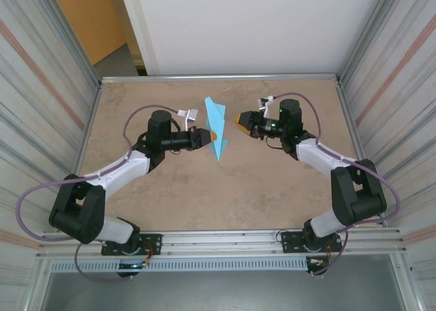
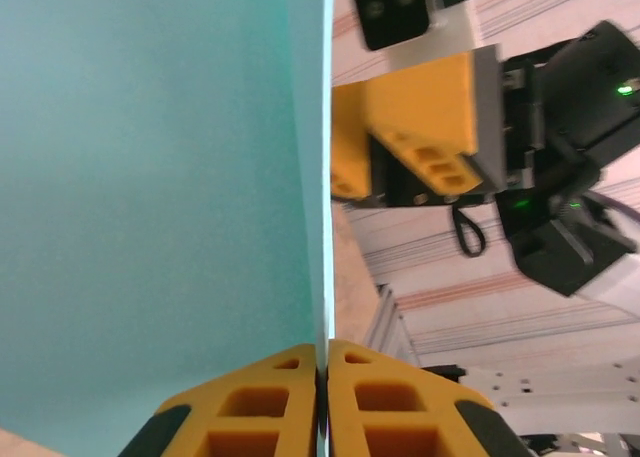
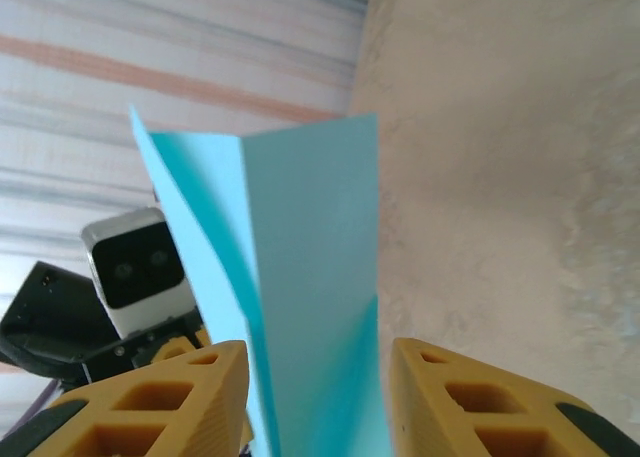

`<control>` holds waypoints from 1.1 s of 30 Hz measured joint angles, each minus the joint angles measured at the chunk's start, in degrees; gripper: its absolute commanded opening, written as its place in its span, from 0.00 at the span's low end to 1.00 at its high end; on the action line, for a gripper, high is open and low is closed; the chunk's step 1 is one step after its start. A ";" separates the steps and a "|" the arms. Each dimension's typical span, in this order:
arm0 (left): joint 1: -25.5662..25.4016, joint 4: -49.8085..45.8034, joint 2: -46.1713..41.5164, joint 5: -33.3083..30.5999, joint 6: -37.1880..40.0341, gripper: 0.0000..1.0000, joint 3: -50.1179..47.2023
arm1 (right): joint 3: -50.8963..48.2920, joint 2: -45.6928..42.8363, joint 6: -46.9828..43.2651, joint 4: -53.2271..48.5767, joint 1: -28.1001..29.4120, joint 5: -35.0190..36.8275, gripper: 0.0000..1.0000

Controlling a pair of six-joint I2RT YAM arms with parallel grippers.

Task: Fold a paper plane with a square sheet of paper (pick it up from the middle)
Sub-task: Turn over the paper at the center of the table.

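Left jaws pinch the folded paper [image 1: 215, 117], right jaws open clear of it — single hold, it may slip.

The bench [image 1: 204, 195] has a mottled beige, stone-like top, flanked by striped walls [image 1: 41, 93] on both sides. An aluminium rail [image 1: 225, 237] runs along its near edge, carrying the two arm bases [image 1: 129, 245].

One paper [image 1: 216, 131], light blue and folded. Two arms: the left arm [image 1: 122, 168] and the right arm [image 1: 320, 158]. Two claws, one on each arm: the left claw [image 1: 212, 135] and the right claw [image 1: 238, 120]. Each claw has two yellow fingers [image 3: 150, 397]. One table [image 1: 204, 195].
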 measured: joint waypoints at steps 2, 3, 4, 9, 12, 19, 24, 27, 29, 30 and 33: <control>-0.22 -6.86 0.00 -2.95 3.37 0.10 2.14 | -0.02 -2.01 -2.19 -3.34 -1.38 1.46 0.42; -0.42 -10.93 0.00 -5.18 5.38 0.09 3.61 | -0.02 -3.17 -3.50 -5.40 -1.97 2.45 0.42; -0.76 -14.56 0.00 -7.56 7.13 0.09 5.05 | -0.02 -4.09 -4.46 -6.99 -2.36 3.28 0.42; -4.68 -33.73 2.21 -24.81 16.06 0.09 15.13 | -0.02 -8.74 -11.13 -17.11 -2.89 9.64 0.43; -7.98 -43.50 6.71 -37.24 19.87 0.08 21.66 | -0.04 -10.58 -14.01 -21.84 -2.89 13.20 0.44; -14.05 -62.12 20.57 -63.71 22.71 0.08 32.26 | -0.98 -12.96 -17.33 -27.87 -3.10 19.17 0.44; -16.92 -70.62 29.62 -76.59 22.73 0.08 37.16 | -2.69 -14.23 -18.29 -30.42 -4.02 21.73 0.44; -18.40 -73.61 33.94 -81.26 22.73 0.08 39.26 | -3.43 -14.84 -18.49 -31.15 -4.90 22.34 0.44; -19.43 -75.67 37.11 -83.67 22.67 0.07 41.24 | -3.76 -15.10 -18.62 -31.58 -5.31 22.91 0.44; -19.80 -76.50 38.40 -84.48 22.60 0.07 42.07 | -3.89 -15.15 -18.67 -31.71 -5.35 22.97 0.44; -21.07 -78.44 42.25 -86.88 22.43 0.07 44.24 | -4.07 -15.17 -18.67 -32.13 -5.64 23.10 0.44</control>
